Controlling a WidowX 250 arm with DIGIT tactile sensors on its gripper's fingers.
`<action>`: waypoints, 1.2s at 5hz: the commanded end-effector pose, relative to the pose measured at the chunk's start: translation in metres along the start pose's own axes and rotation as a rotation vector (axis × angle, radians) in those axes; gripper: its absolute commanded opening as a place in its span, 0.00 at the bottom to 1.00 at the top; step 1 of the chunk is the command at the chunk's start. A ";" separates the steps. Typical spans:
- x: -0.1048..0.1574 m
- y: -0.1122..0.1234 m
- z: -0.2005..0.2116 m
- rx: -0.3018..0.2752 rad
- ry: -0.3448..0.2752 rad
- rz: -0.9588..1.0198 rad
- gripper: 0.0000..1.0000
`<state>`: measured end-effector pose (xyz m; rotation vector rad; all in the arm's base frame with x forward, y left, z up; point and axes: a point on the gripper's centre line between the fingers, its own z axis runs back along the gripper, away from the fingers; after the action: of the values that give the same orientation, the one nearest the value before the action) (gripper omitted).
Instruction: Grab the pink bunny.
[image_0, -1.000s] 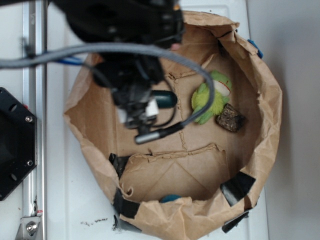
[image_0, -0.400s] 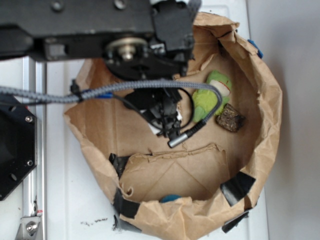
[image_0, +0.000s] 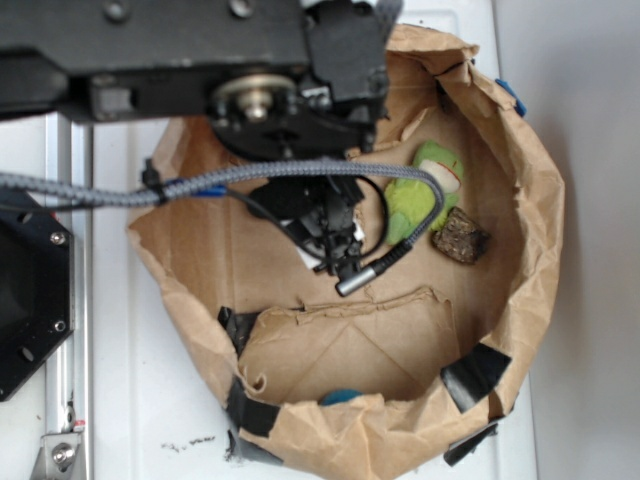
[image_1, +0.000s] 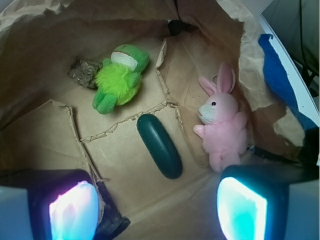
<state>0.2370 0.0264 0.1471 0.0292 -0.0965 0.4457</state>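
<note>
- The tool (image_1: 152, 210) is hovering with its fingers spread apart and empty above the paper bag (image_0: 520, 150); the pink bunny (image_1: 222, 127) is lying on the bag's floor against the side wall, off toward one fingertip rather than centred.
- Descending from here is risking a missed grasp, or a pinch on the dark green capsule (image_1: 159, 145) or the bag wall.
- Compared with a second ago, the arm is reaching lower over the bag, hiding about as much of the green plush (image_0: 420, 195).

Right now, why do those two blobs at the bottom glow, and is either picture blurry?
Wrist view: the fingertips sit too close, so they blur and catch bright glare; the bunny is fairly sharp. Exterior view: soft overall, the arm looms dark, hiding the bunny.
</note>
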 end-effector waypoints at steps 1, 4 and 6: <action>0.026 -0.022 -0.032 0.024 -0.086 0.101 1.00; 0.004 0.027 -0.037 0.067 -0.103 0.132 1.00; 0.018 0.045 -0.039 0.041 -0.032 -0.058 1.00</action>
<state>0.2318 0.0635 0.0989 0.0737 -0.0756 0.3633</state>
